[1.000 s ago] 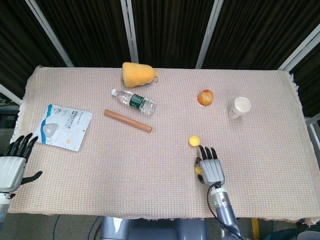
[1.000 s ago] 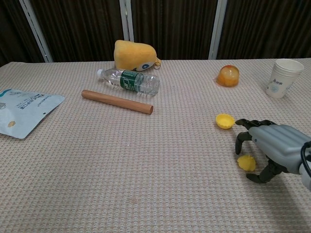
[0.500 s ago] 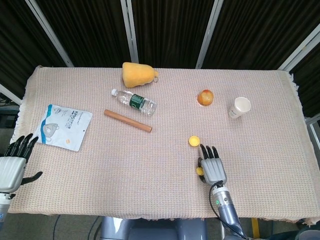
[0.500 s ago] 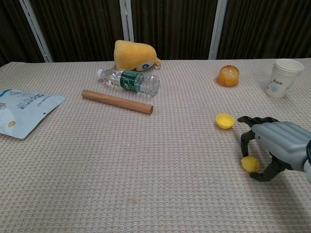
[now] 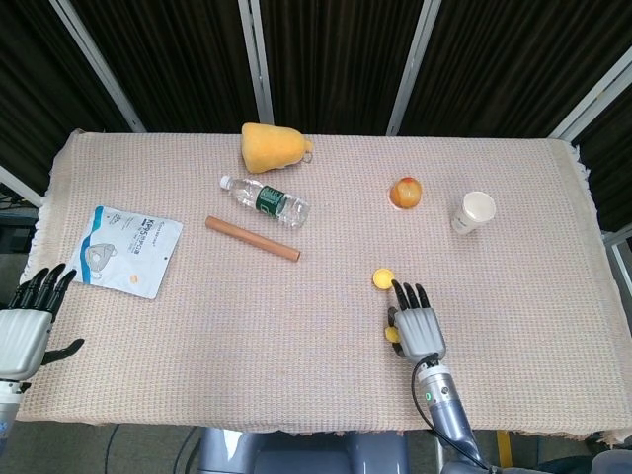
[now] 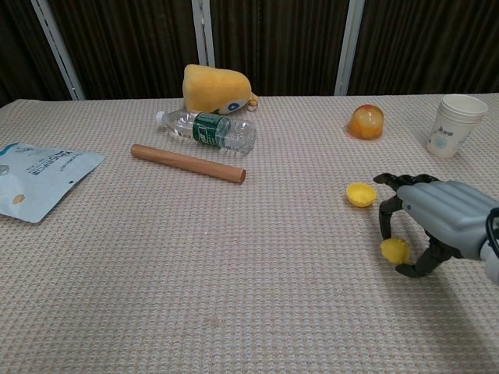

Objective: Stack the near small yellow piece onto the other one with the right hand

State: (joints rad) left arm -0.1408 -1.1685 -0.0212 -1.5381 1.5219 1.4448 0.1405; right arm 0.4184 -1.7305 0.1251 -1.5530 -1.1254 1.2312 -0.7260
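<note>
The near small yellow piece [image 6: 394,249] sits between the thumb and curled fingers of my right hand [image 6: 437,222], which pinches it just above the cloth. In the head view only an edge of the piece [image 5: 392,335] shows at the left side of that hand [image 5: 417,331]. The other small yellow piece [image 6: 361,194] [image 5: 381,279] lies open side up on the table, a short way beyond and left of the fingertips, apart from them. My left hand [image 5: 25,326] hangs off the table's front left corner, fingers spread, holding nothing.
A yellow plush toy [image 5: 275,145], a water bottle [image 5: 265,199] and a wooden rod [image 5: 252,238] lie at the back left. A white pouch [image 5: 125,250] is at the left. An orange ball [image 5: 406,192] and a paper cup [image 5: 474,211] stand beyond the right hand.
My right hand closed around the near yellow piece and shifted slightly forward, toward the other piece; the piece now sits a little higher in the chest view. The left hand stayed still.
</note>
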